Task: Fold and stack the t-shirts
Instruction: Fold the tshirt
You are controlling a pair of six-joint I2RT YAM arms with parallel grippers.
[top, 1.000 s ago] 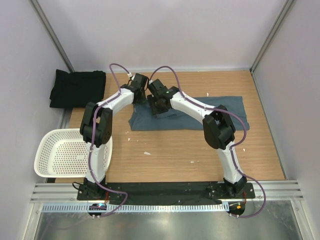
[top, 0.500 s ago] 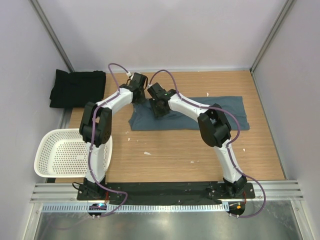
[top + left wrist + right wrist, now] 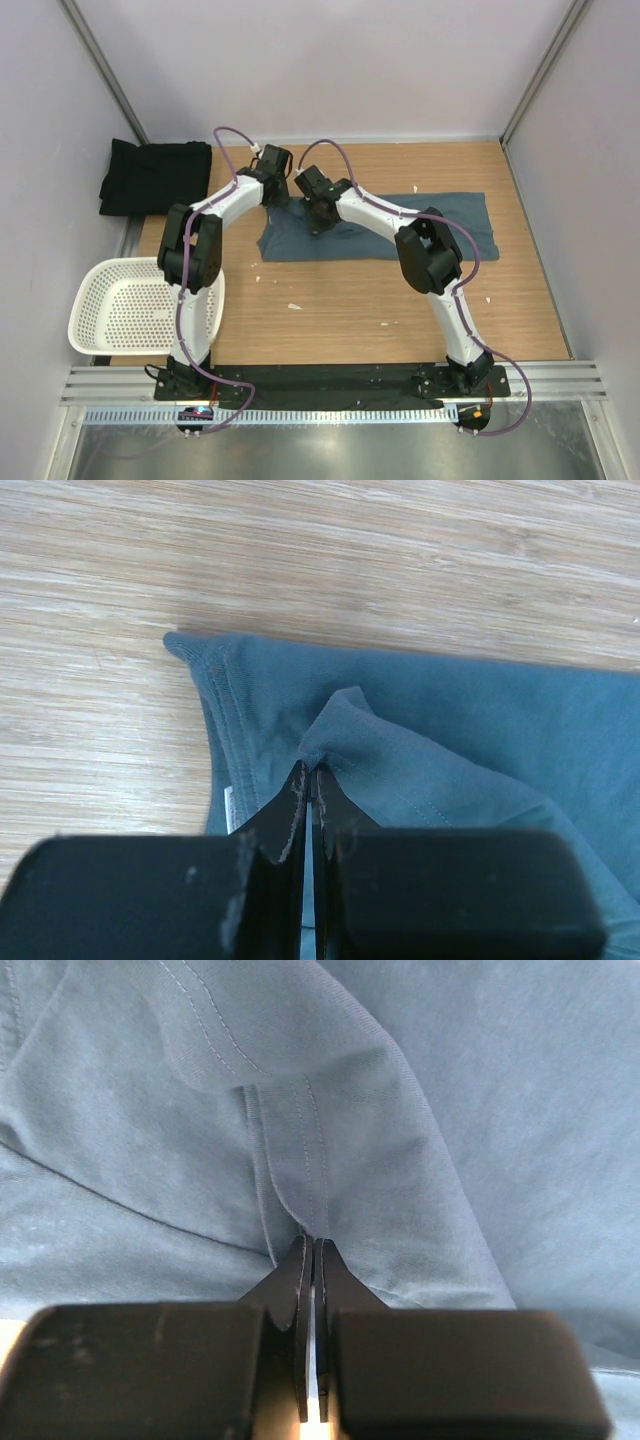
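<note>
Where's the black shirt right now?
Top view: the black t-shirt lies at the far left corner, beyond the white basket and left of the blue-grey t-shirt.

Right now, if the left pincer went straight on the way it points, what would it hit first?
The raised fold of the slate blue-grey cloth t-shirt that it pinches; beyond, probably the wooden table.

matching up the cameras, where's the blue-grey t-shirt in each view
Top external: blue-grey t-shirt lies across the middle of the wooden table, towards the far side.
Left wrist: fills the lower right, a fold pinched in the left gripper; bare table above and to the left.
Right wrist: fills nearly the whole picture, a stitched fold pinched in the right gripper.
Shared landmark: the shirt's left end, where both pairs of jaws are shut.
</note>
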